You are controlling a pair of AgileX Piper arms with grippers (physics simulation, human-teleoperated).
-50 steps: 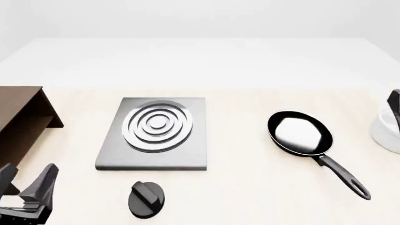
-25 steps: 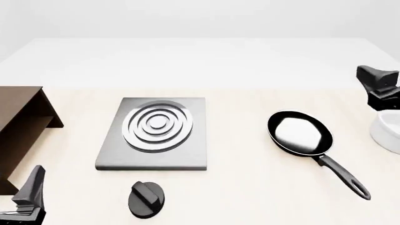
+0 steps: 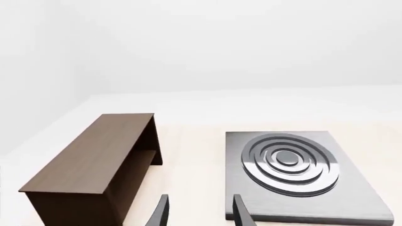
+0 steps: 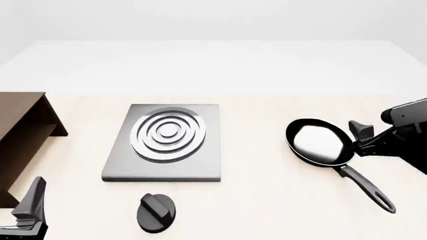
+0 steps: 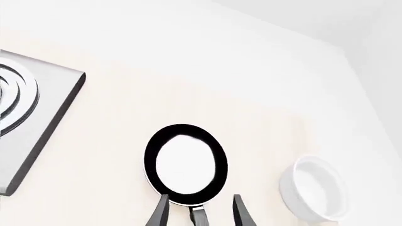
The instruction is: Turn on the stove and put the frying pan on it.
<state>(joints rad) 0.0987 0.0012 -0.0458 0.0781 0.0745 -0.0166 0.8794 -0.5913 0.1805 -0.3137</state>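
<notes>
Right gripper [image 5: 196, 212] jaws apart, straddling frying pan [image 4: 319, 141] handle for pickup | pan at stove's [image 4: 167, 142] 3 o'clock | knob [image 4: 157, 212] at 6 | left gripper [image 3: 199, 213] apart, idle

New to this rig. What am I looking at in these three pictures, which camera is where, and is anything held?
These are simulator renders of two robot arms at a table. The front view looks down from behind the arms. Each wrist view looks along that arm's own fingers.

On the table lie the stove, a grey slab with ringed burner, its separate black knob nearer the arms, the frying pan to the right, a brown cabinet to the left, and a white bowl beside the pan.

The left gripper hangs open near the cabinet's near end. The right gripper is open, its fingers either side of the pan's handle where it meets the pan. Nothing is held.
</notes>
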